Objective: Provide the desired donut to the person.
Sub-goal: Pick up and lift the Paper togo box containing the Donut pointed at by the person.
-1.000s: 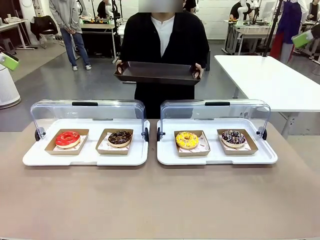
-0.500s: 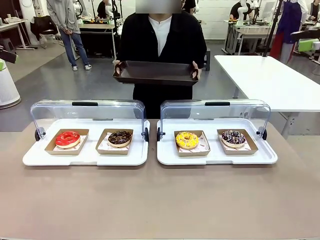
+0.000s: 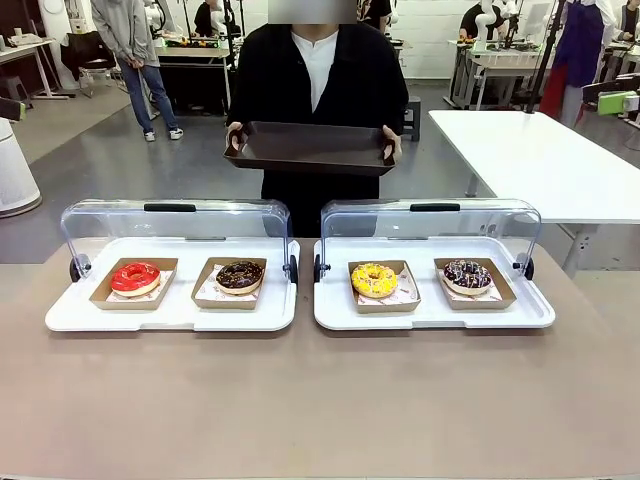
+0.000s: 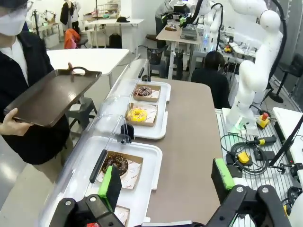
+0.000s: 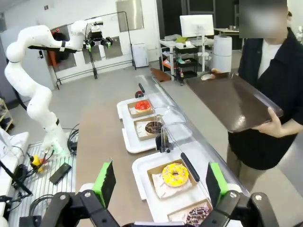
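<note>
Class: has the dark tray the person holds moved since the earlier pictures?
Yes, slightly. The tray has shifted toward picture left: its right end earlier reached nearly above the right-hand cover's handle and now stops shorter.

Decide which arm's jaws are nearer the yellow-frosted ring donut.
Right. Right arm: jaws raised, facing the yellow donut close by. Left arm: jaws raised farther off, facing the chocolate-glazed donut.

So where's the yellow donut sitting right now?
In the front view, the yellow donut sits on the right white tray, just left of the dark sprinkled donut.
</note>
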Available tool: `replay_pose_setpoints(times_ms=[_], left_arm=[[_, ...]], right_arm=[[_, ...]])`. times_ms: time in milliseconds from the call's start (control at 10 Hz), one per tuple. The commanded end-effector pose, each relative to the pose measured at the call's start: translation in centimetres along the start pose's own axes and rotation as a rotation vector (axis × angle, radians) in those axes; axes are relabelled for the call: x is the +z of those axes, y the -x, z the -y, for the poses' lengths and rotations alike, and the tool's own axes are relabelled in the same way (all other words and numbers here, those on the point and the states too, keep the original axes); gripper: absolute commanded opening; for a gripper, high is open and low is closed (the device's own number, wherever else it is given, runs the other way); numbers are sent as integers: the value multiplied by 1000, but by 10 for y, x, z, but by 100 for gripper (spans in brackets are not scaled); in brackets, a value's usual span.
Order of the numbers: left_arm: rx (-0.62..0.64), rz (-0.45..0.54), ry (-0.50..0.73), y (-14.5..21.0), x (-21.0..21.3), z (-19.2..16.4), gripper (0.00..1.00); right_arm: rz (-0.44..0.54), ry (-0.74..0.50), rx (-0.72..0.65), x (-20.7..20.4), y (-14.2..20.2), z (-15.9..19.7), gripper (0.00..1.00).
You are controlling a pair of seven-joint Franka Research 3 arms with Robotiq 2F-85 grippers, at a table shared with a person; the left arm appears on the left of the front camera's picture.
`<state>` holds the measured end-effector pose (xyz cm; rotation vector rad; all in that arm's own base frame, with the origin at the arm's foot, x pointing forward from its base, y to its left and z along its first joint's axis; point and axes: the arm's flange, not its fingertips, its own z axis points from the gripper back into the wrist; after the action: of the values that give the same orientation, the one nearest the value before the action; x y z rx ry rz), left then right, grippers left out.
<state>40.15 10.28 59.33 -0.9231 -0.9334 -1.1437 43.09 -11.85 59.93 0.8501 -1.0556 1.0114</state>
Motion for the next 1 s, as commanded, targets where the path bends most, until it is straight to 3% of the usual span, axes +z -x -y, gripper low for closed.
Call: replay_pose_setpoints(times_ms=[0,200,300,400,900], left_arm=[[20,-18,-23,-7,-1,0,100],[59,-50,-59,-4,-6,-2,100],[12,-28,-15,-2,-3,0,100],[12,-28,-15,-2,-3,0,100],[12,-28,-15,-2,-3,0,100]], right_arm=[[-4,0,27,-2,-7,-6,100],[-41,-19,35,-3,-7,-7,100],[-74,-49,51,-7,-6,-11,100],[-33,3,12,-4,-7,-6,100],[-33,3,12,-4,-7,-6,100]])
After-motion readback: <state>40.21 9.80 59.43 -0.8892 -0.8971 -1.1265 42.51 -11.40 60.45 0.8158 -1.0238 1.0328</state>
